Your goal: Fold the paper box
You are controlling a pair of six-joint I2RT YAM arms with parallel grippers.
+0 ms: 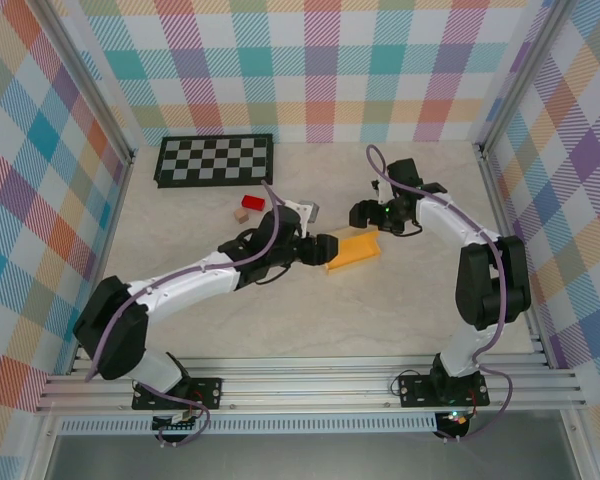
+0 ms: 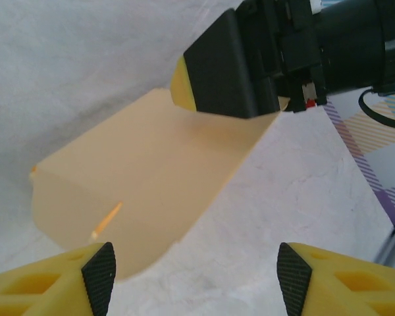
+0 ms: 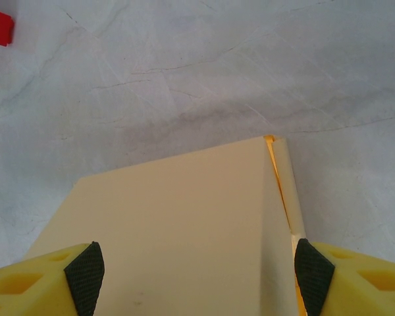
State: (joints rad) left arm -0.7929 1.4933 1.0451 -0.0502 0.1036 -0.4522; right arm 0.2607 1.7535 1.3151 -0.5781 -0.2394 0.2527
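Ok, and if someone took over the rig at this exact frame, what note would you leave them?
Left pincer: open, empty, tips just short of the paper box.
Right pincer: open, jaws spread wide over the box's opposite end; contact unclear.
Box: mid-table between the arms, apart from the red block.
Done: creases started, one panel bent up.
To do: remaining flaps; not yet a closed box.

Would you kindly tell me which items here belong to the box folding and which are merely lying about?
Belonging to the job: paper box; left pincer; right pincer, both at the box.
Lying about: checkerboard; red block; tan cube.
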